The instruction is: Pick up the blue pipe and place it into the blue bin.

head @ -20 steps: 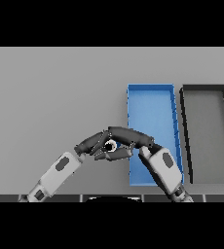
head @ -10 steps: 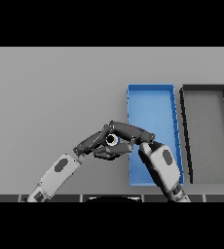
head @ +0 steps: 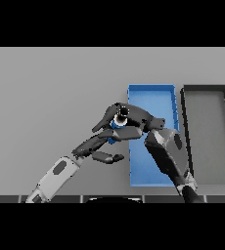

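Just left of the blue bin (head: 151, 95), the right hand (head: 129, 119) has its fingers curled round the blue pipe (head: 117, 122), held above the grey table (head: 51, 93). The left hand (head: 96, 146) lies just below with fingers loosely extended, holding nothing. A dark bin (head: 206, 90) stands beside the blue one.
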`<move>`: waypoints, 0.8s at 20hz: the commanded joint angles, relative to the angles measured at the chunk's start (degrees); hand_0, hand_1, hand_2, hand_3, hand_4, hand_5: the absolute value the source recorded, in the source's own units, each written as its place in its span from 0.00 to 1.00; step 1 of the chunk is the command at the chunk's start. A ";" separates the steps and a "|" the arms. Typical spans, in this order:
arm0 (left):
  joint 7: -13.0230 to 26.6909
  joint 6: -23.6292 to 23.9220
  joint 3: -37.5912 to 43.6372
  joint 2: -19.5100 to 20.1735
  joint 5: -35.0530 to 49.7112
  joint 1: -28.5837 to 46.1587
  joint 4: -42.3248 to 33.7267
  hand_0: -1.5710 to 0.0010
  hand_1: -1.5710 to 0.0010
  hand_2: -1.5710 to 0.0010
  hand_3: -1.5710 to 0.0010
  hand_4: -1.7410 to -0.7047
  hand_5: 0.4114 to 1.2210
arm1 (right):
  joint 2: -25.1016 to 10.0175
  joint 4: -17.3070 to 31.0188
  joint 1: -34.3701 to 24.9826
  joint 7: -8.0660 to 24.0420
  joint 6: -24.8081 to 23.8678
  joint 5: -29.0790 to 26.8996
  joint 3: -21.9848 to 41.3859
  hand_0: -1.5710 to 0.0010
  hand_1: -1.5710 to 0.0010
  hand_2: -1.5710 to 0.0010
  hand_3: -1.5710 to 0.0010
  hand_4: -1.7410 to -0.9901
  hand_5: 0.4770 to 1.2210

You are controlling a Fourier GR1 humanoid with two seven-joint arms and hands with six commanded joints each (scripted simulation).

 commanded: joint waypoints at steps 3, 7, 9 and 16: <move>0.07 0.49 -0.70 -1.09 -0.83 -0.24 0.51 1.00 1.00 1.00 1.00 0.84 0.09 | -2.75 2.31 -7.91 -1.90 0.28 -1.15 -3.59 0.00 0.00 0.00 0.00 0.33 1.00; 0.52 0.45 -0.21 -0.32 -0.62 -0.47 -0.19 1.00 1.00 1.00 1.00 0.85 0.09 | -6.26 10.65 -14.90 -5.46 -3.77 2.40 -10.10 0.00 0.00 0.00 0.00 0.32 1.00; 0.99 0.52 -0.03 0.27 -0.32 0.00 -1.19 1.00 1.00 1.00 1.00 0.86 0.09 | -8.44 14.14 -15.68 -6.43 -3.72 5.68 -11.90 0.00 0.00 0.00 0.00 0.32 1.00; 1.44 1.25 0.36 1.27 -1.28 0.36 -1.43 1.00 1.00 1.00 1.00 0.88 0.06 | -12.92 26.89 -9.72 -4.87 -4.70 12.91 -18.47 0.00 0.00 0.00 0.00 0.32 1.00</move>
